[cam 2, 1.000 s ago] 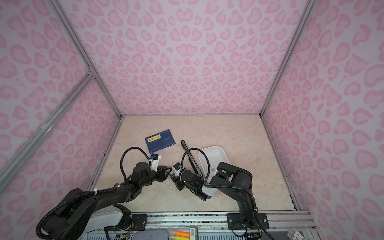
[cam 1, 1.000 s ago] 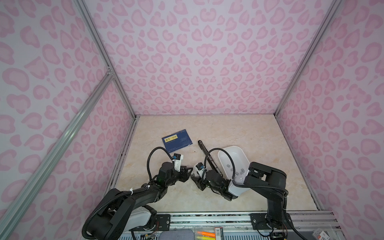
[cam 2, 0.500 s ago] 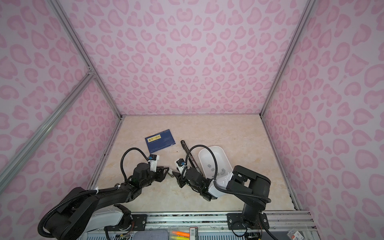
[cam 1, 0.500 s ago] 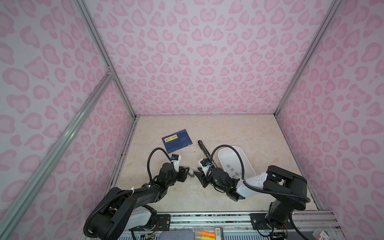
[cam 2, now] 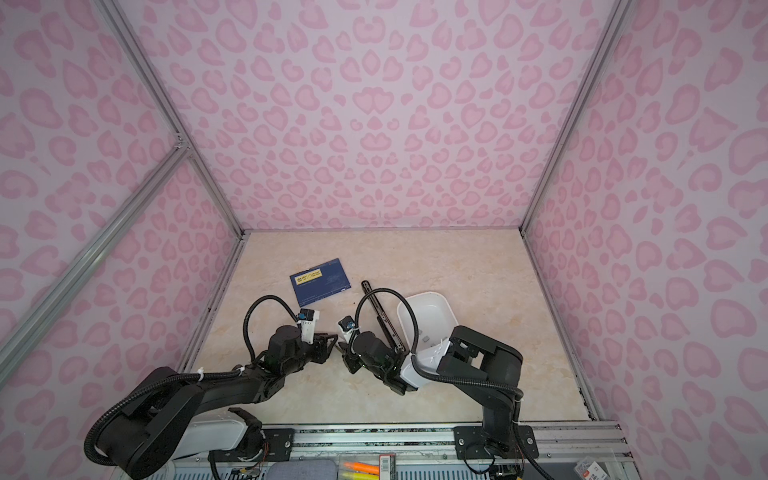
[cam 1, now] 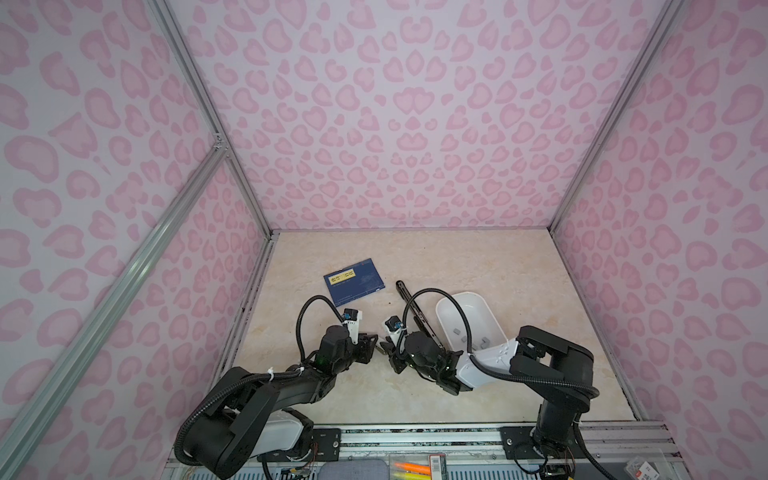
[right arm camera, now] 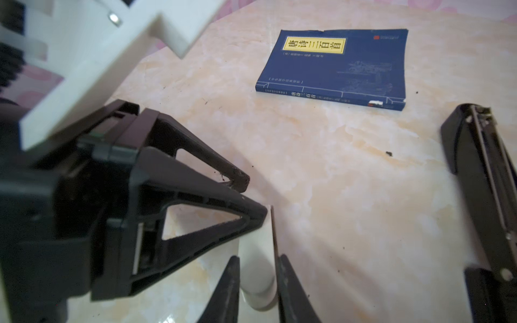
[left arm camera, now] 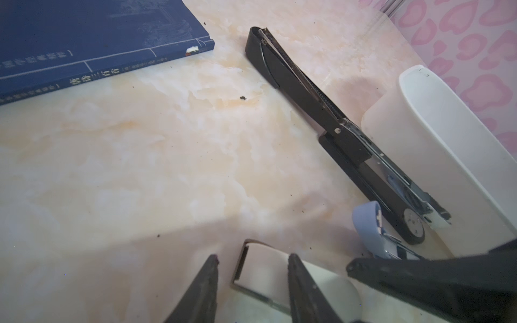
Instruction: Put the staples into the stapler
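A small white stapler (left arm camera: 265, 268) lies on the table between my two grippers. My right gripper (right arm camera: 258, 258) is closing on its rounded end (right arm camera: 257, 279). My left gripper (left arm camera: 253, 258) faces it from the other side, open, with one finger (left arm camera: 296, 279) lying over the stapler's metal-framed end and the other standing clear of it. In both top views the two grippers (cam 1: 374, 345) (cam 2: 343, 347) meet tip to tip and hide the stapler. The staples (cam 1: 456, 331) are small grey strips in the white tray (cam 1: 478, 301).
A long black stapler (cam 1: 415, 311) lies folded open and flat against the tray's left wall (left arm camera: 447, 134). A small blue stapler (left arm camera: 369, 221) sits by its near end. A blue book (cam 1: 354, 280) lies farther back on the left. Pink patterned walls enclose the table.
My right gripper is closing onto the small white stapler, and its arm has risen a little, elbow to the right. My left gripper's fingers have narrowed around the stapler's other end.
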Robot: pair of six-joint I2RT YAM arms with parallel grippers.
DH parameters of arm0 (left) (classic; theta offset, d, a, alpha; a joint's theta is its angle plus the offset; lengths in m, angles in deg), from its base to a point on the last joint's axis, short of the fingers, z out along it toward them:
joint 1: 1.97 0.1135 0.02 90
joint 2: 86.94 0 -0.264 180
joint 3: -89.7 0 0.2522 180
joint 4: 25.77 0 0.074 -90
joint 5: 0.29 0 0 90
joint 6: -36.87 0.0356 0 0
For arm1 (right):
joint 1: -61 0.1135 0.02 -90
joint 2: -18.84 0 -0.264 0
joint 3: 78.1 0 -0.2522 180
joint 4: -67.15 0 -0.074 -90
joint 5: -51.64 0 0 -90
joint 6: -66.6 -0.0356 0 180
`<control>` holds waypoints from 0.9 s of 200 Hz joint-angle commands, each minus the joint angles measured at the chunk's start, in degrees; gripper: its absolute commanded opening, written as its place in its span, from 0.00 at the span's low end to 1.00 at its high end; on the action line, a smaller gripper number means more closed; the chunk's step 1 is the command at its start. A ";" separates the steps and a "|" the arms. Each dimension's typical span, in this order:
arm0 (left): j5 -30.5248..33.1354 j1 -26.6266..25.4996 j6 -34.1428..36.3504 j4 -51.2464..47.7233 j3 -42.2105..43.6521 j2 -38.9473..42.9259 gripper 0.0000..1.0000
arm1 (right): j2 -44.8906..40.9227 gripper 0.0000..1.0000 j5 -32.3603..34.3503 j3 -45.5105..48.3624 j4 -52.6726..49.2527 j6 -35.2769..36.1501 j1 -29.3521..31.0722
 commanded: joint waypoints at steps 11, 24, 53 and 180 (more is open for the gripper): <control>0.05 -0.10 0.62 0.77 0.16 -0.07 0.42 | 2.10 0.24 0.71 -0.81 -0.79 -0.21 0.09; 0.09 -0.10 0.62 0.86 0.25 -0.01 0.41 | 2.89 0.23 0.82 -0.95 -0.93 -0.41 0.17; 0.10 -0.10 0.70 1.30 0.32 -0.35 0.41 | 4.38 0.22 1.65 -0.87 -0.90 -0.84 0.78; 0.09 -0.19 0.54 0.44 0.13 1.11 0.39 | 2.78 0.22 3.21 -1.34 -3.62 -3.48 1.15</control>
